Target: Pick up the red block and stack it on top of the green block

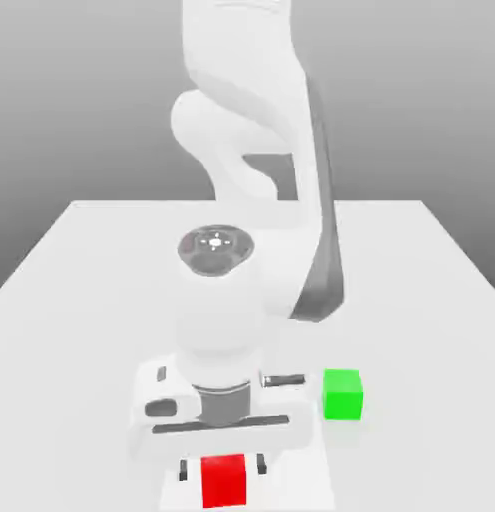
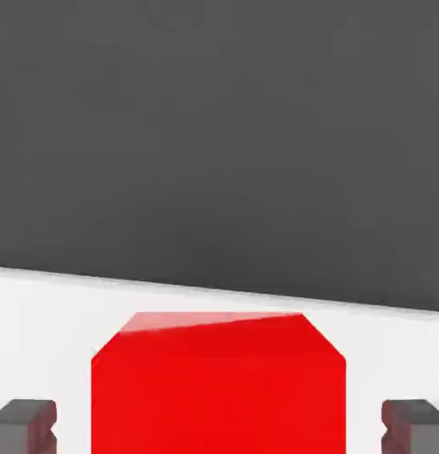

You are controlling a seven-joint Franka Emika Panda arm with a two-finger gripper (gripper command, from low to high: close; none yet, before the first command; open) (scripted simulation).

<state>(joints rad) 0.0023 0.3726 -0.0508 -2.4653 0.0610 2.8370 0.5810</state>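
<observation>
The red block (image 1: pixel 223 480) rests on the white table near its front edge. My gripper (image 1: pixel 222 467) is lowered over it, with one dark finger on each side of the cube. In the hand view the red block (image 2: pixel 218 390) sits between the fingertips (image 2: pixel 24 426), and a strip of white table shows between each finger and the cube's sides. The gripper (image 2: pixel 220 427) is open around the block without touching it. The green block (image 1: pixel 342 393) stands on the table toward the exterior view's right of the hand, a little farther back than the red one.
The white table (image 1: pixel 81 290) extends well behind and to both sides of the arm. The arm's white body (image 1: pixel 251 150) rises over the middle of the table. A grey backdrop lies beyond the far edge.
</observation>
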